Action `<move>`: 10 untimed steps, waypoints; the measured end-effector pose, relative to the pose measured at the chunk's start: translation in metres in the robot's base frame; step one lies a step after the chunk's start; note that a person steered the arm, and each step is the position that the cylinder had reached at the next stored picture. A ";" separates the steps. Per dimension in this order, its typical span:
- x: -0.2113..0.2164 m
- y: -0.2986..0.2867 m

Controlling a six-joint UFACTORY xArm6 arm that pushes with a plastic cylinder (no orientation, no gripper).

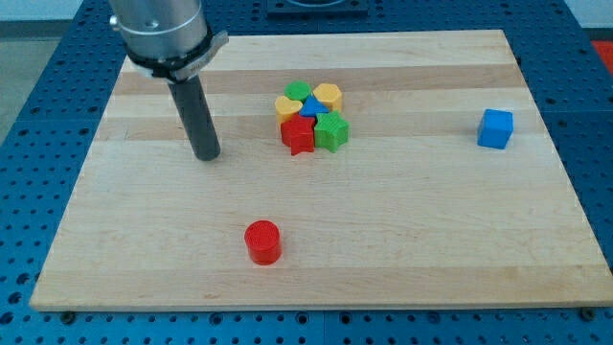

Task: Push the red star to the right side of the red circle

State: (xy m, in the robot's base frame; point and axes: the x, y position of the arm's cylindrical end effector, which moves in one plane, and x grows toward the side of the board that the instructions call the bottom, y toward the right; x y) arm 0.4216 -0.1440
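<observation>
The red star (299, 135) sits at the lower left of a tight cluster of blocks near the top middle of the wooden board. The red circle (261, 241) stands alone near the board's bottom edge, below and a little left of the star. My tip (207, 154) rests on the board to the left of the cluster, about a hand's width from the red star and well above the red circle. It touches no block.
The cluster also holds a green star (332, 132), a blue block (310, 107), a yellow heart (286, 105), a green block (298, 90) and a yellow block (328, 95). A blue cube (495, 127) stands alone at the right.
</observation>
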 end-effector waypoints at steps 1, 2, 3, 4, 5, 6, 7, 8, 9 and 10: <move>-0.024 0.012; -0.042 0.042; -0.046 0.083; -0.046 0.113; -0.040 0.116; -0.021 0.116; -0.002 0.118; -0.001 0.127; -0.001 0.137; 0.000 0.144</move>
State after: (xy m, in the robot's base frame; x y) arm 0.4216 0.0000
